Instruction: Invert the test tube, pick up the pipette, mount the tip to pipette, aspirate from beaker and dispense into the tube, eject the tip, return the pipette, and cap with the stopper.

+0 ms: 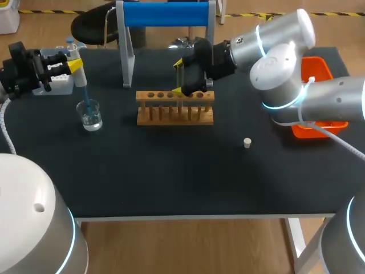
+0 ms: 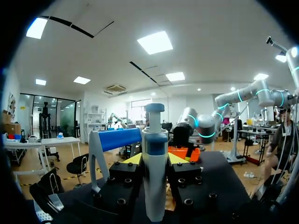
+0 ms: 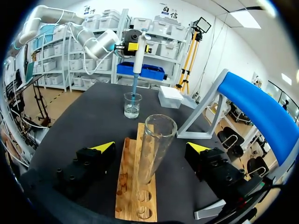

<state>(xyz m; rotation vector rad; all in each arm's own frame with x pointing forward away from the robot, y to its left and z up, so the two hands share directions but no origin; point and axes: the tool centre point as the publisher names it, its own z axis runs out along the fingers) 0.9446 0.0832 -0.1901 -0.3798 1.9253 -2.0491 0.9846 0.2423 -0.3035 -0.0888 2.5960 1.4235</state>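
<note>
One plastic pipette point(image 3: 138, 63) dips into the round glass beaker point(image 3: 132, 106).

Blue stand point(image 1: 165, 14) close bhd rack point(image 1: 165, 118)

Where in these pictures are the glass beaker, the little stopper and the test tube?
beaker point(image 1: 91, 118): head view, on its glass wall, at the water.
stopper point(image 1: 247, 142): head view, on its pale side.
test tube point(image 3: 154, 152): right wrist view, on the middle of its clear wall.
</note>
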